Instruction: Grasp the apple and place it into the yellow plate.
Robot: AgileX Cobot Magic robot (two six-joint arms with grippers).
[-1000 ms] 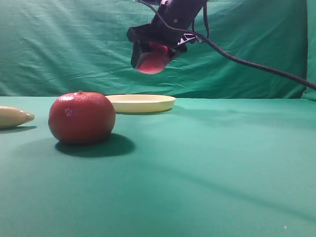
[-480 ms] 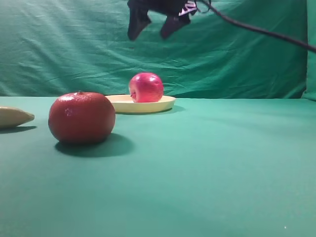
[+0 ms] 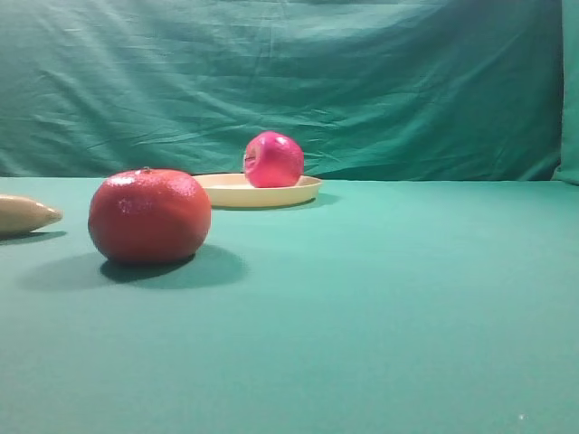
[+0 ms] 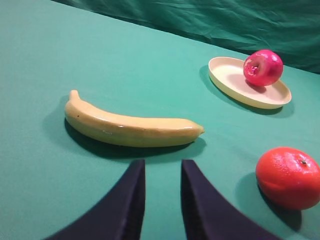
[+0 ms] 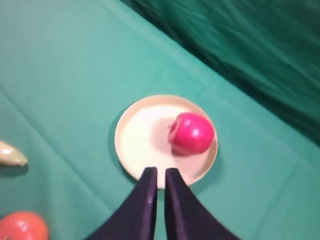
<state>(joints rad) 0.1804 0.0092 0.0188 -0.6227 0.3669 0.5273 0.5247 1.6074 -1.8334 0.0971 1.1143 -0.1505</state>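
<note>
The glossy magenta-red apple (image 3: 273, 159) lies in the pale cream-yellow plate (image 3: 226, 190) at the back of the table, toward the plate's right side. The left wrist view shows the apple (image 4: 263, 67) on the far part of the plate (image 4: 235, 82). From high above, the right wrist view shows the apple (image 5: 191, 133) in the plate (image 5: 140, 140). My right gripper (image 5: 160, 171) is empty, its fingers almost touching. My left gripper (image 4: 161, 167) hangs low over the table near a banana, empty, with a narrow gap between its fingers. Neither gripper shows in the exterior view.
A matte orange-red round fruit (image 3: 149, 215) sits at front left; it also shows in the left wrist view (image 4: 288, 177). A yellow banana (image 4: 131, 129) lies just ahead of my left gripper; its tip (image 3: 27, 214) shows at the left edge. Green cloth covers table and backdrop.
The right gripper held the apple above the plate, let it go into the plate, then rose out of the exterior view. The apple shifted slightly right in the plate.
</note>
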